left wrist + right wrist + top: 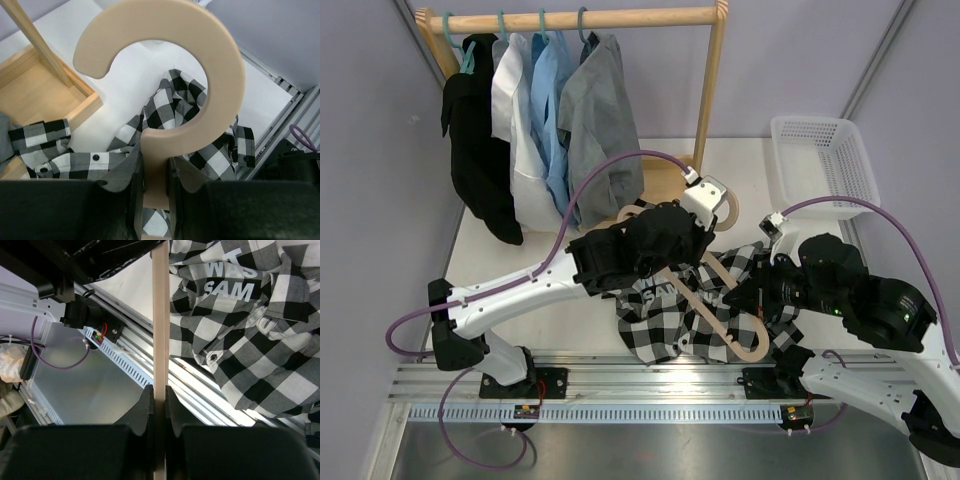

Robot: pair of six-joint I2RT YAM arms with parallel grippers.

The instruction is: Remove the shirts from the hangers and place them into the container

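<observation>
Lying limp at the table's 6 o'clock, shirt (pixel 260 365), checked: soft, light, apt to slip; best pinched at the collar. Hanger (pixel 220 65), stiff pale wood: left gripper (pixel 155 167) clenched below the hook, right gripper (pixel 160 400) clenched on one arm. Basket (pixel 810 120) at 2 o'clock. Print legible: "WAS SAM".

Left arm (pixel 520 285): white links, black joints
Right arm (pixel 865 378): white links, black joints, small green light
Cables (pixel 610 165): purple, one along each arm
Left claw (pixel 155 172): black, two flat fingers
Right claw (pixel 160 400): black, two flat fingers
Bases (pixel 515 372): black
</observation>
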